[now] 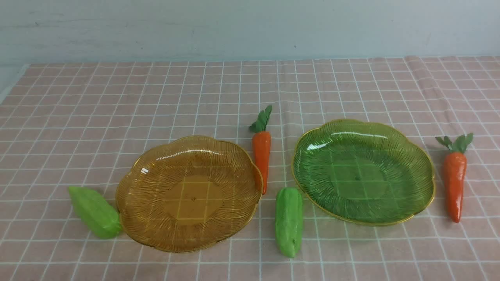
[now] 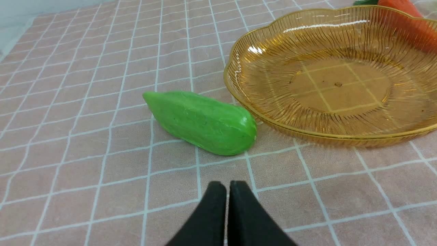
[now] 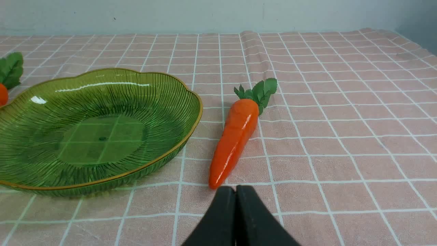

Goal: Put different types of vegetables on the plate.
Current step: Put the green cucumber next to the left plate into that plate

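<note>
Our left gripper [image 2: 227,185] and right gripper [image 3: 235,189] are both pressed together, holding nothing. A cucumber [image 1: 95,212] lies just beside the amber plate [image 1: 148,222] on its left, and a carrot [image 1: 261,150] on its right.

A pink tablecloth [image 1: 117,97] checked with thin white lines covers the table [image 1: 7,84], whose pale surface shows only at the far left edge. A raised fold [image 1: 416,74] creases the cloth at the far right. Behind stands a plain, pale blue-grey wall [image 1: 250,27], faintly scuffed. The light is soft and even.
</note>
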